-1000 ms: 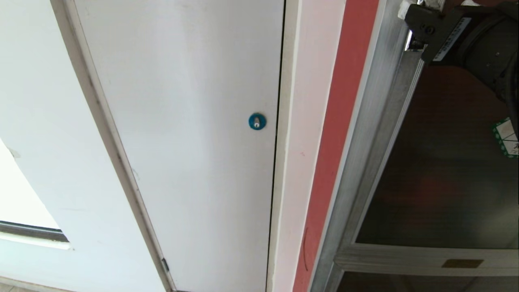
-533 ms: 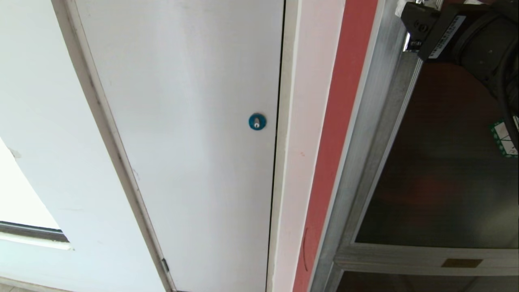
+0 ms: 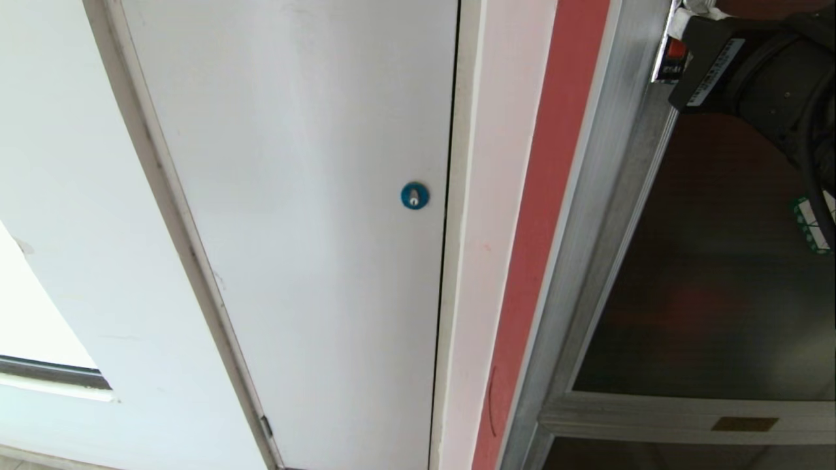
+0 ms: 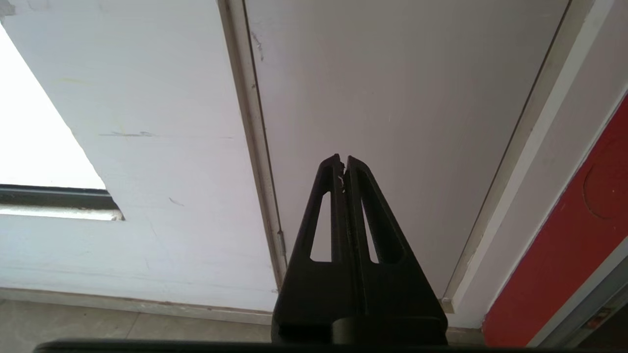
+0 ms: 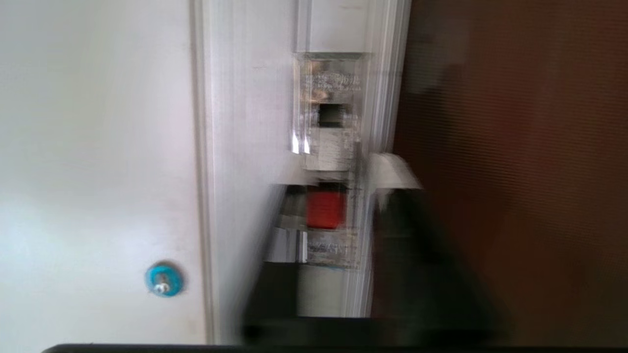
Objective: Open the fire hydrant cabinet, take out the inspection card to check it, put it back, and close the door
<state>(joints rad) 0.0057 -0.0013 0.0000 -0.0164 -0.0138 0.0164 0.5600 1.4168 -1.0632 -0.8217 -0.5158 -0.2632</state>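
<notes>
Red latch (image 5: 325, 210) shows clearly in the right wrist view only.

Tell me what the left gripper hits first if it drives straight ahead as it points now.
Most likely the plain white panel: the left gripper, jaws shut, points at it just beside the panel's frame strip. Nothing shows in between, though the gap is hard to judge.

the door (image 3: 712, 261) is sitting flush in the silver frame of the fire hydrant cabinet (image 3: 607, 196), blocking any way inside. the right claw (image 5: 338, 206) is crowding the red latch (image 5: 325, 210) at the frame edge, its fingers flanking it. the white panel (image 3: 313, 228) with its blue lock (image 3: 414, 195) is standing shut alongside. the left claw (image 4: 343, 164) is hanging in free room before that panel.
</notes>
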